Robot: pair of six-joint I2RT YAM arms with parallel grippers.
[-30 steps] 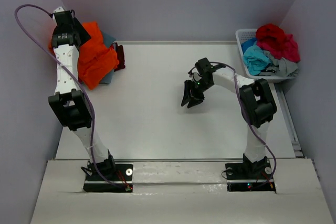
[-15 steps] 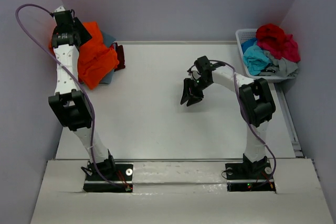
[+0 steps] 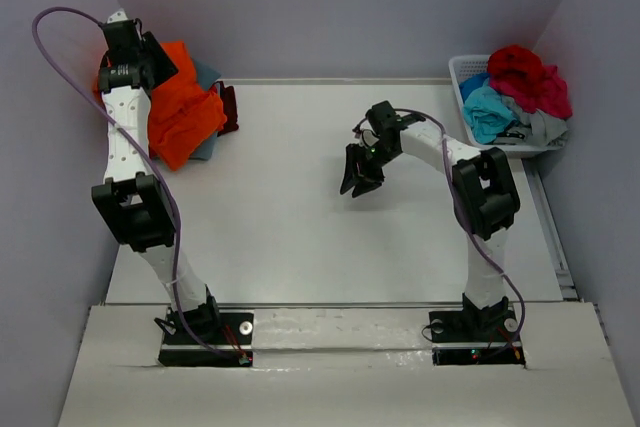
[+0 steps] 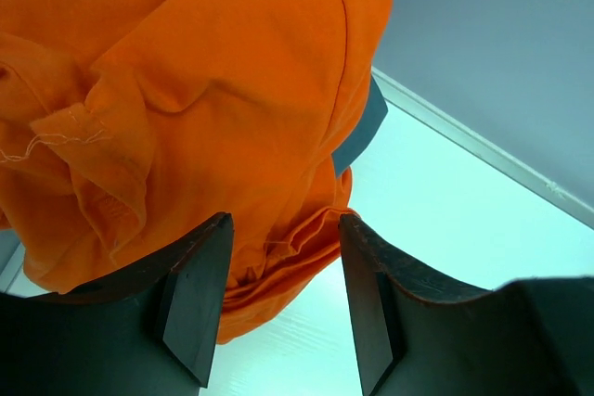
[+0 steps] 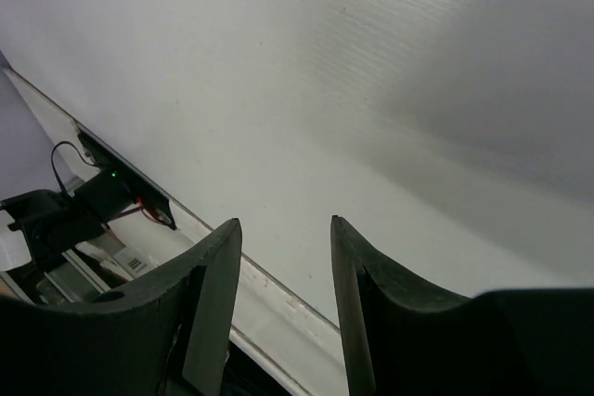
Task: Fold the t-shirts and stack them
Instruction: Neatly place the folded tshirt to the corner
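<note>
A pile of bright orange t-shirts (image 3: 185,112) lies at the table's back left corner, on top of a slate-grey one (image 3: 207,75) and beside a dark red one (image 3: 230,107). My left gripper (image 3: 152,55) hovers over that pile's back edge. In the left wrist view it (image 4: 284,220) stands open, with rumpled orange cloth (image 4: 204,90) and a dark grey edge (image 4: 367,127) beyond the fingers and nothing pinched. My right gripper (image 3: 358,172) hangs open and empty over the middle of the table (image 5: 371,90); its view (image 5: 284,222) shows bare surface and, at the left, a black arm base at the table's edge.
A white slatted basket (image 3: 462,72) at the back right holds red (image 3: 525,72), turquoise (image 3: 488,107) and grey (image 3: 545,127) shirts heaped above its rim. Grey walls close in the left, back and right. The left arm's purple cable (image 3: 60,22) loops near the left wall.
The right gripper has drifted a little to the left and away from me. The left wrist has shifted slightly at the orange pile; the pile looks unmoved.
</note>
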